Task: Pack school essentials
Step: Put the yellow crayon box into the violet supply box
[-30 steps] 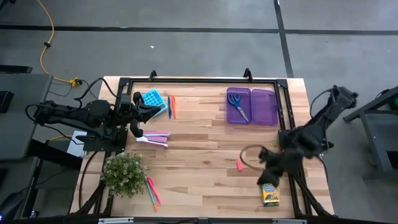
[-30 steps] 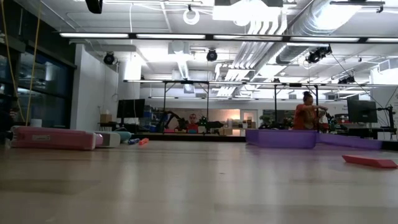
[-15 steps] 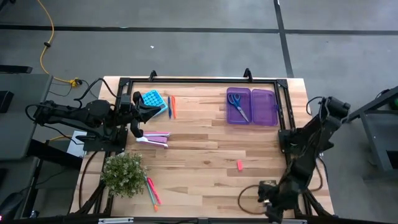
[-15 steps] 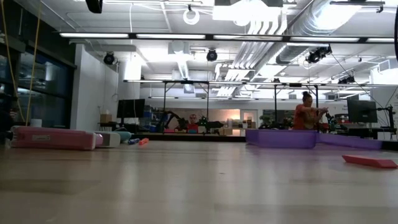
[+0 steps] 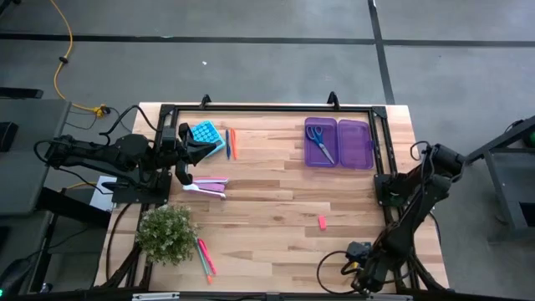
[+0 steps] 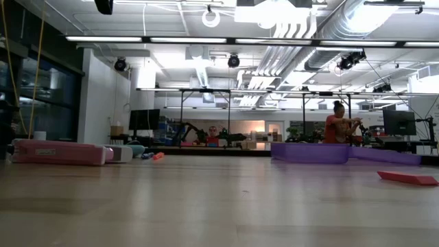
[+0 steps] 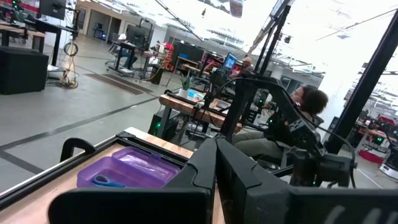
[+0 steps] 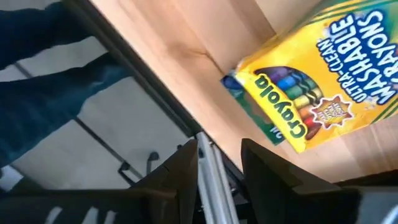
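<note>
- R gripper [image 5: 361, 280] sits at the near-right corner of the light wooden slatted table [image 5: 276, 217], low over its front edge; in R wrist view the yellow-green cardboard crayon box [image 8: 323, 81] lies flat on the wood just ahead of the fingers, not between them
- R jaws: partly apart w/ a gap showing, nothing held; box is apart from both fingers [image 8: 180, 168], off to one side of the gap rather than in line w/ it
- Box's long axis runs diagonal to the jaw line; my read: wrist needs to turn and shift toward the box before closing across its narrow side
- From above the box is hidden under the R arm; can't place it exactly there
- R arm is clearly nearer the box; L gripper [image 5: 182, 155] waits at far-left by the blue square block [image 5: 205, 132], jaws fully closed, empty
- Open translucent purple plastic case [image 5: 338, 143] at far-right already holds the blue-handled scissors [image 5: 317, 139]; it lies well apart from the box, straight up the table's R side
- Small pink eraser [image 5: 322, 221] lies mid-table, loose
</note>
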Controlling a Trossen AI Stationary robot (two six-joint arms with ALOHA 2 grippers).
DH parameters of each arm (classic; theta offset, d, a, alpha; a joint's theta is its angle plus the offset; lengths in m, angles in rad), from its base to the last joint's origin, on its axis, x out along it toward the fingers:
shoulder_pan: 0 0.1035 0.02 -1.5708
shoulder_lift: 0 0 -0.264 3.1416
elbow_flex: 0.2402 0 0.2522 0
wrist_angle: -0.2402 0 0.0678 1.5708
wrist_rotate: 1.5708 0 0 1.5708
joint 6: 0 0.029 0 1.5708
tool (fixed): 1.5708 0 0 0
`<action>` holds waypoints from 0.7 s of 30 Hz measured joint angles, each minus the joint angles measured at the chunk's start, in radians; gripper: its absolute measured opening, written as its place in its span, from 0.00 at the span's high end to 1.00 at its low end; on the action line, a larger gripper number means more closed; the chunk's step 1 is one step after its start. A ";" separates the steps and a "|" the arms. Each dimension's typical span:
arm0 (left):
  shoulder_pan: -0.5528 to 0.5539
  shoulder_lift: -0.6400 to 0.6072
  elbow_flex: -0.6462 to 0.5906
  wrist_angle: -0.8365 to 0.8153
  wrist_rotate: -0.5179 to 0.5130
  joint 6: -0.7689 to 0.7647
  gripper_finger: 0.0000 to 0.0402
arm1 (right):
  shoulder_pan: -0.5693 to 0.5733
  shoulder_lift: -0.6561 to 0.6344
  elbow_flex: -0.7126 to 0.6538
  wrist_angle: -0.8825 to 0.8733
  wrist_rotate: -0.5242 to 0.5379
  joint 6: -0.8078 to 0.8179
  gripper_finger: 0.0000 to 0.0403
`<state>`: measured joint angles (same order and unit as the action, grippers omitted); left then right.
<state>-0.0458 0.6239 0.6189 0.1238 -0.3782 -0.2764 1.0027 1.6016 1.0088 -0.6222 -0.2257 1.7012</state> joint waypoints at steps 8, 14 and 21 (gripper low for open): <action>0.000 0.000 0.000 0.000 -0.004 -0.001 1.00 | 0.000 0.040 0.000 -0.108 -0.014 0.096 0.72; 0.000 0.000 0.000 0.000 -0.004 -0.016 1.00 | 0.024 0.040 0.000 -0.101 0.036 0.142 0.72; 0.000 0.000 0.000 0.000 -0.020 -0.037 1.00 | 0.066 0.040 0.000 -0.102 0.057 0.431 0.72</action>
<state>-0.0456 0.6237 0.6189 0.1238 -0.3982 -0.3136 1.0685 1.6417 1.0084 -0.7246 -0.1688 2.1317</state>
